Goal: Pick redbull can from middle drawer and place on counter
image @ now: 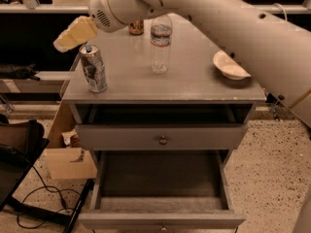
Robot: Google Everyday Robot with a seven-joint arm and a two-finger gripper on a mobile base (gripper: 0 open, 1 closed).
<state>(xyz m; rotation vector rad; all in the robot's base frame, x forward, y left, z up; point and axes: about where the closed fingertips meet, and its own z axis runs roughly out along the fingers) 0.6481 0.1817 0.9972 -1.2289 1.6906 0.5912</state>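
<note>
My jaws hang over the near left corner of the bench (184,84), just above and to the left of the shiny top of the redbull can (94,68). They show as one pale, cream-coloured shape slanting down to the left. They are released; I cannot tell whether they touch the can's rim. They are not wrapped around its body.

The redbull can stands on the bench close to the left edge and near the front, leaning a little. Further back and toward the middle, a clear water bottle (160,45) stands upright, well apart from the can. Behind it, near the far edge, is a brown can (136,28). On the right side lies a shallow white dish (230,65).

My arm (218,23) reaches in from the right, passing over the back of the bench.

Below, the top drawer (160,137) is pulled out slightly. The middle drawer (160,220) is pulled out much further, showing its dark floor. A cardboard box (68,161) sits on the floor left of the cabinet.
</note>
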